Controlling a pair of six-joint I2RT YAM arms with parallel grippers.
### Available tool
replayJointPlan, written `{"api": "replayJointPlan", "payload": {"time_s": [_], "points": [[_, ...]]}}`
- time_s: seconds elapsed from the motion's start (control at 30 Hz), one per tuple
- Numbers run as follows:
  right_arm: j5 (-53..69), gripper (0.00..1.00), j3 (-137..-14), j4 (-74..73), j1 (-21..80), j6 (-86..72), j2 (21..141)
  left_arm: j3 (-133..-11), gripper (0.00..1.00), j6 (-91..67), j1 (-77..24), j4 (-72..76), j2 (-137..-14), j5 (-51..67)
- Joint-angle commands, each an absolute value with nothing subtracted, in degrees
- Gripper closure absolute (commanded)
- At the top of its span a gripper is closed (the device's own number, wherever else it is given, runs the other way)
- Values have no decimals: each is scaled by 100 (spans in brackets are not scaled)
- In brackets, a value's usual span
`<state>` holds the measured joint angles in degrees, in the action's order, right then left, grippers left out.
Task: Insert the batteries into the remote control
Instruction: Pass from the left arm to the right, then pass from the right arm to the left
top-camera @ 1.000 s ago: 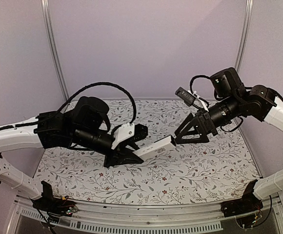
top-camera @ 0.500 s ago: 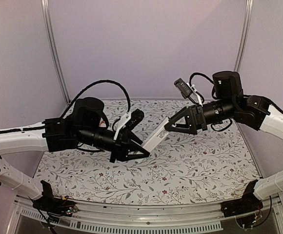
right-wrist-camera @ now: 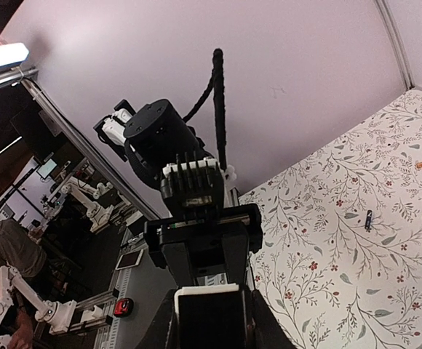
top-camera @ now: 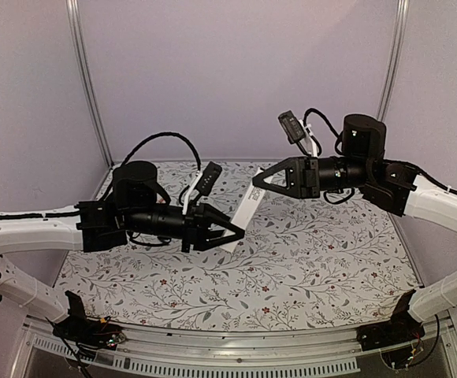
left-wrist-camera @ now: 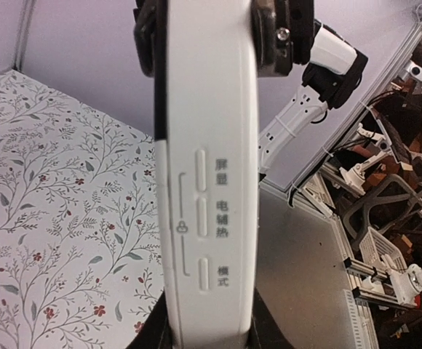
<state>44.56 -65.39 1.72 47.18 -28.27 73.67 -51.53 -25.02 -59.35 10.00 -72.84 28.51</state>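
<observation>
Firmly, the left gripper clamps the 7 o'clock end of the remote control, likely a light, stiff, slick plastic bar slanting above the table, while the right gripper pinches its 1 o'clock end, so edge grips near the ends look soundest.

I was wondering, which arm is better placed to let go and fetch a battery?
Left, probably. The left gripper clamps the remote control at its lower end; the right gripper holds the top end, and its wrist view shows a likely battery lying on the table.
</observation>
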Motion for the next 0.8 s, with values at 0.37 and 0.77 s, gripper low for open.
{"api": "replayJointPlan", "payload": {"time_s": [0.37, 0.77], "points": [[3537, 100, -6516, -402, 4425, -3550, 7422, -5120, 40, -2240, -5639, 770, -6774, 1505], [2237, 100, -6414, -1104, 4337, -4137, 7597, -6350, 25, -1415, -6157, -1368, -7866, 25]]}}
